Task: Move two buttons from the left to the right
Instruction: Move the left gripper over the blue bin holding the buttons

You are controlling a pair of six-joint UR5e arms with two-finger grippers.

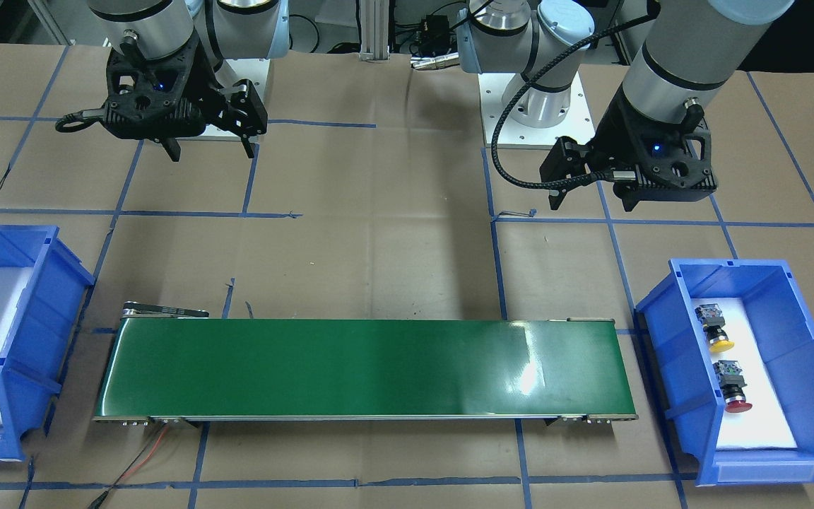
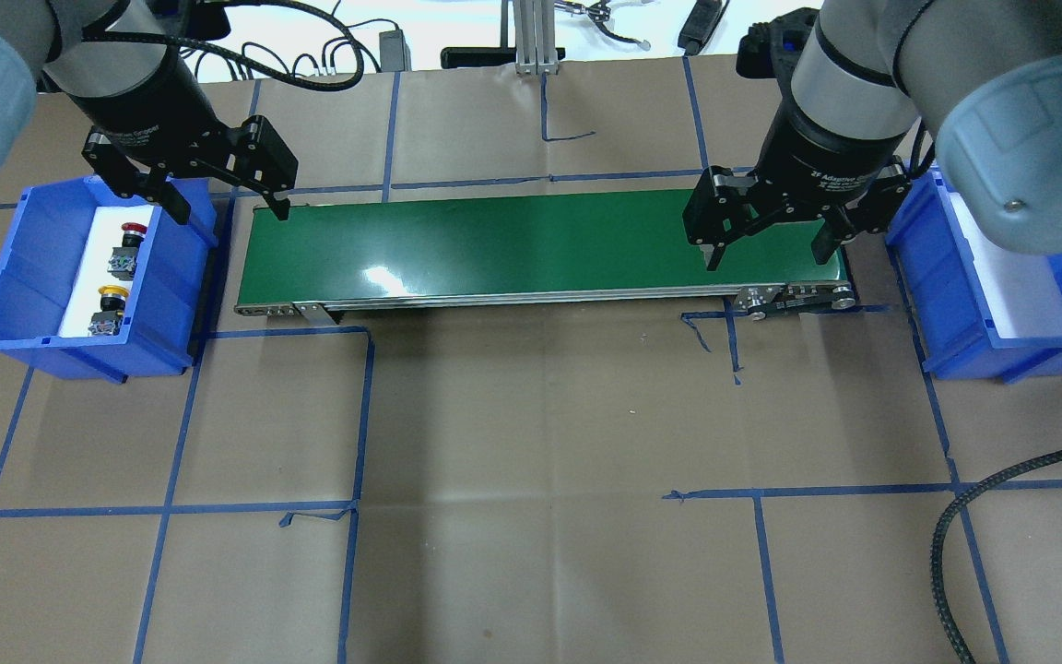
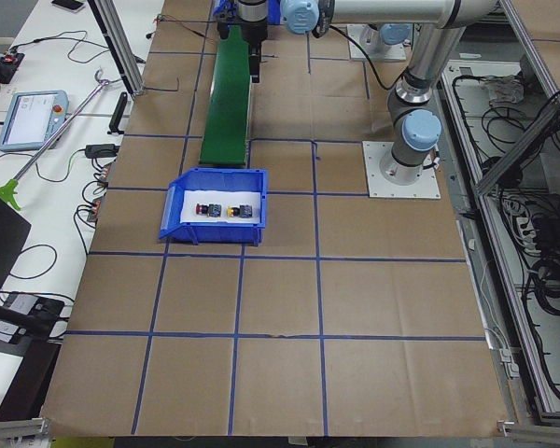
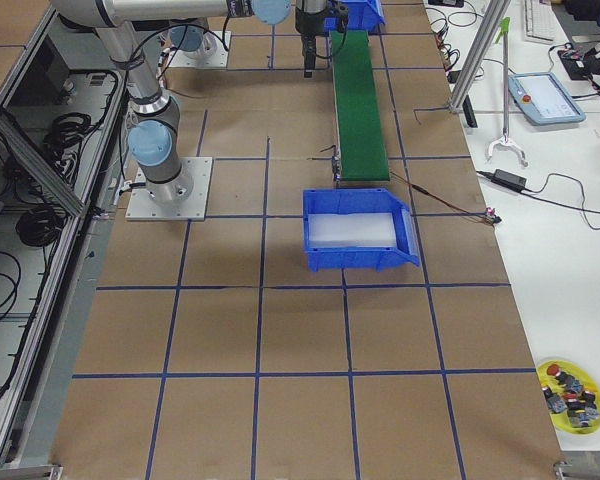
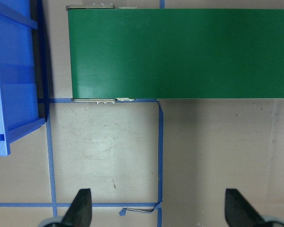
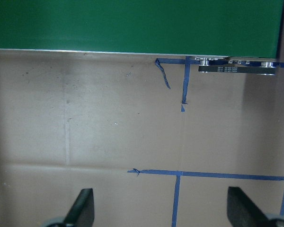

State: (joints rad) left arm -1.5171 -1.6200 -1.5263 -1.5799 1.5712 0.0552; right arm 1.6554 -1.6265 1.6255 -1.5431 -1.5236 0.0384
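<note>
- Blue plastic left bin (image 2: pixel 10 263) holds both buttons on its white liner. The red-capped push-button (image 2: pixel 126 245) and the yellow-capped push-button (image 2: pixel 107 309) lie apart, ahead of and to the left of the left gripper (image 2: pixel 233 216).
- Its fingers are spread wide and empty above the brown paper-covered table (image 2: pixel 531 443), with the left end of the long green conveyor belt (image 2: pixel 513 242) ahead of them.
- The right gripper (image 2: pixel 766 259) has its fingers spread and empty too. The belt's right end lies ahead of them and the blue plastic right bin (image 2: pixel 955 309) to their right.
- By my reading no button has been picked yet. Next, the left gripper must move over one button, descend and pinch its collar.
</note>
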